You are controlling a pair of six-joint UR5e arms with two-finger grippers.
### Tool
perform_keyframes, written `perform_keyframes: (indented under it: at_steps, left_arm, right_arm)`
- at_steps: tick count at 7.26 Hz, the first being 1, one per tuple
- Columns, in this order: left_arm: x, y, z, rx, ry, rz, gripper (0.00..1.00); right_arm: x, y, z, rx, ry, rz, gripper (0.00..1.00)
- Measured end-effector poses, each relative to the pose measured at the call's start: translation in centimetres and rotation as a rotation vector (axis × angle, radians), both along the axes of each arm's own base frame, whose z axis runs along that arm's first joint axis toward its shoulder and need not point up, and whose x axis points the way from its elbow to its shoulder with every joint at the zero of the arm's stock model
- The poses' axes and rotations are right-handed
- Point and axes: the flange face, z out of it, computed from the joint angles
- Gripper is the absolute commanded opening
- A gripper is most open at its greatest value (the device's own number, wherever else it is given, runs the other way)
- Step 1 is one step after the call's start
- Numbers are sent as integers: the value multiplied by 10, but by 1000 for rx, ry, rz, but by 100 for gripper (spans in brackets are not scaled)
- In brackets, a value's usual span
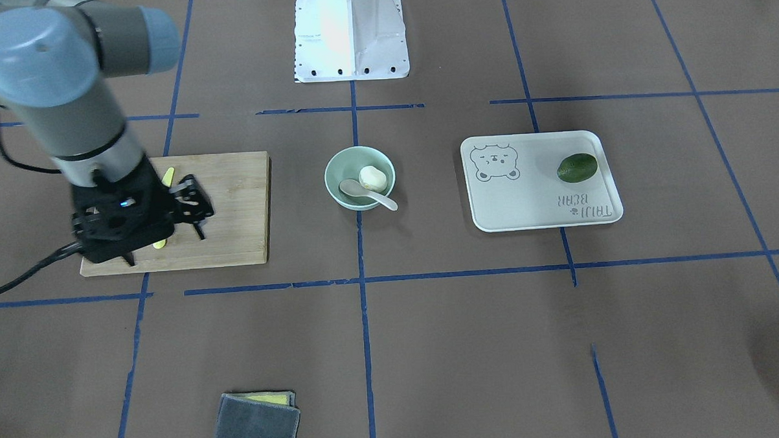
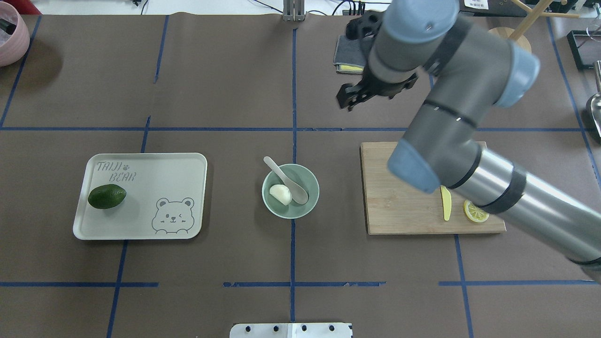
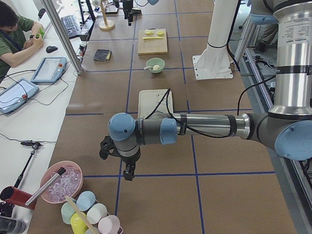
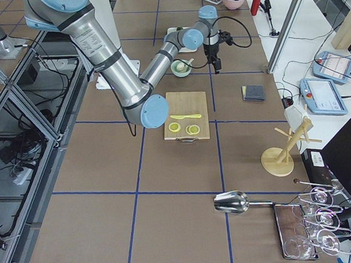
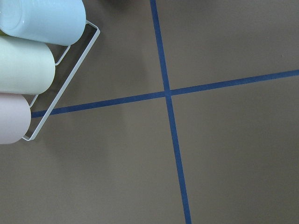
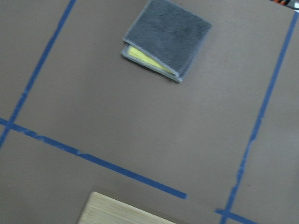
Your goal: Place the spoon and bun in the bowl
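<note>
The mint-green bowl [image 1: 329,177] [image 2: 300,211] stands at the table's middle. The white bun [image 1: 372,177] [image 2: 280,193] lies inside it. The off-white spoon [image 1: 362,193] [image 2: 286,178] rests in the bowl with its scoop beside the bun and its handle over the rim. My right gripper [image 1: 198,209] [image 2: 357,94] hangs open and empty above the far edge of the cutting board, well apart from the bowl. My left gripper [image 3: 128,171] shows only in the exterior left view, far from the bowl. I cannot tell whether it is open or shut.
A wooden cutting board [image 1: 234,211] [image 2: 399,202] holds a yellow knife [image 2: 445,203] and two lemon slices [image 2: 475,211]. A white bear-print tray [image 1: 531,194] carries a green fruit [image 1: 577,167]. A folded grey cloth [image 1: 257,424] [image 6: 166,37] lies beyond the board. A rack of cups [image 5: 28,56] sits near my left wrist.
</note>
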Motion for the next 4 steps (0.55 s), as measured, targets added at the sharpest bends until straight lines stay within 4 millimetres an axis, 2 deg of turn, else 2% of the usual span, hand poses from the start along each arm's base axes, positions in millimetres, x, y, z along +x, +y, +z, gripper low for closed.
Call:
perform_keyframes:
  at_steps: [1,2,3,4]
  left_arm:
    - [0,2,2,-4,1,0,100]
    - [0,4,4,-11,2,-1,100]
    - [0,6,6,-21,3,-3,100]
    - [0,8,8,-27,4,-4,100]
  right_arm:
    - [75,-12,54,28,25,-49,100]
    - [142,-11,107,46,57,-78,100]
    - [198,1,159,27,81,-84,100]
    - [240,20,209,-33,90,-60,100]
